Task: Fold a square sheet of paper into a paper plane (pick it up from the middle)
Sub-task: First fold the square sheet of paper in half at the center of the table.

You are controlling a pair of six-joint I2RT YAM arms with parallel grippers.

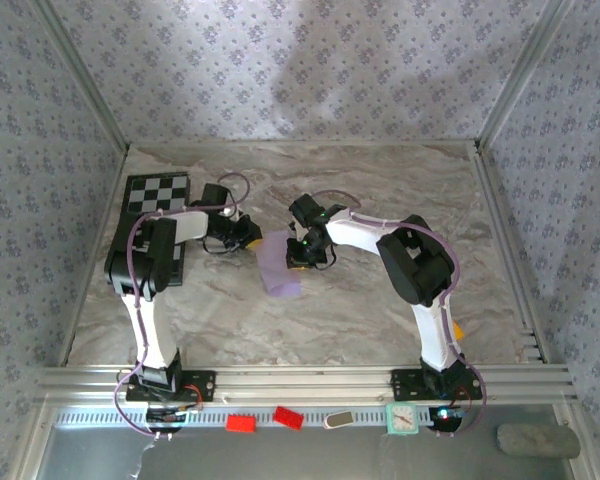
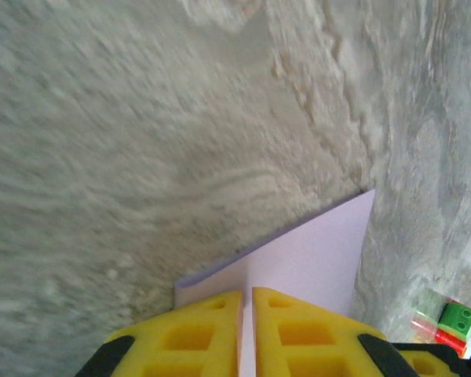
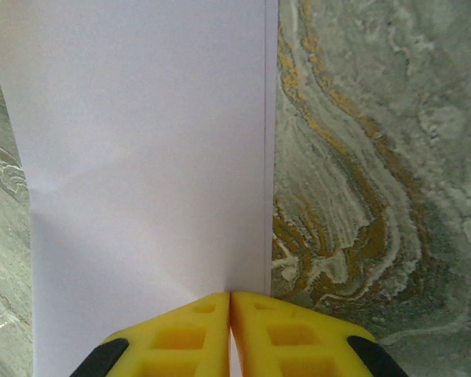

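The square sheet of paper [image 1: 278, 268], pale lilac and folded over on itself, lies between my two grippers near the middle of the marble table. My left gripper [image 1: 250, 236] is shut on its left edge; in the left wrist view the yellow fingers [image 2: 196, 334] pinch the sheet of paper [image 2: 314, 255] with a thin strip of it between them. My right gripper [image 1: 302, 252] is shut on its right side; in the right wrist view the fingers [image 3: 298, 338] clamp the paper [image 3: 141, 157] close to its doubled right edge. No paper plane shape shows.
A black-and-white checkerboard [image 1: 158, 193] lies at the back left, partly under the left arm. Small coloured blocks [image 1: 265, 419] and a little clock [image 1: 402, 418] sit on the front rail. Metal frame rails and patterned walls bound the table [image 1: 380, 190].
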